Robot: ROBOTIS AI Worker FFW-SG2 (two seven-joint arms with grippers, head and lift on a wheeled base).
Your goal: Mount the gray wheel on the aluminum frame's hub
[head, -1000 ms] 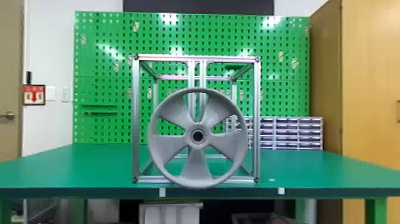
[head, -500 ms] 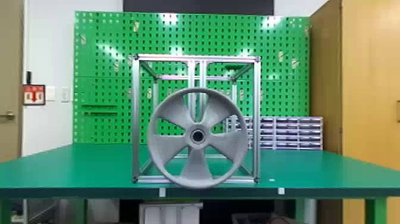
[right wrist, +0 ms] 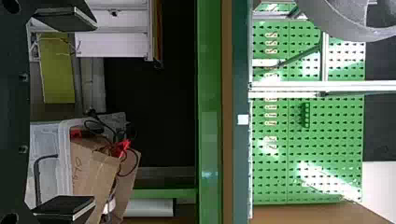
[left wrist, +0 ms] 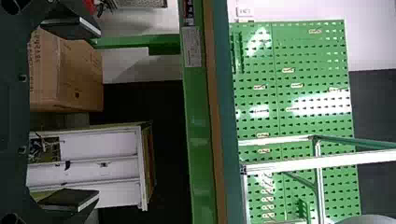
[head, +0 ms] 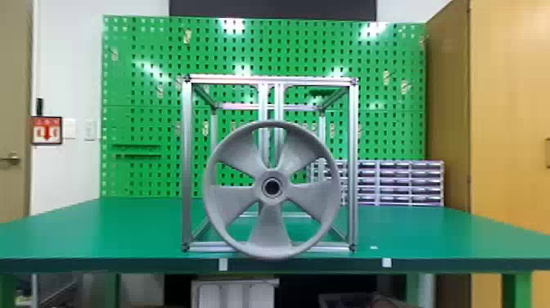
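Five-spoked gray wheel [head: 270,229] upright before boxy silver aluminum frame [head: 187,164], black left claw [left wrist: 95,113], black right claw [right wrist: 92,112] both wide

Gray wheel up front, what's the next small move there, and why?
Probably raise the left pincer and right pincer toward the gray wheel: both are open and seem lower than the tabletop, while the wheel stands ungripped before the aluminum frame.

Room to pass L & R of alum. frame [head: 187,164], but wheel [head: 270,229] blocks lower ctr. front.
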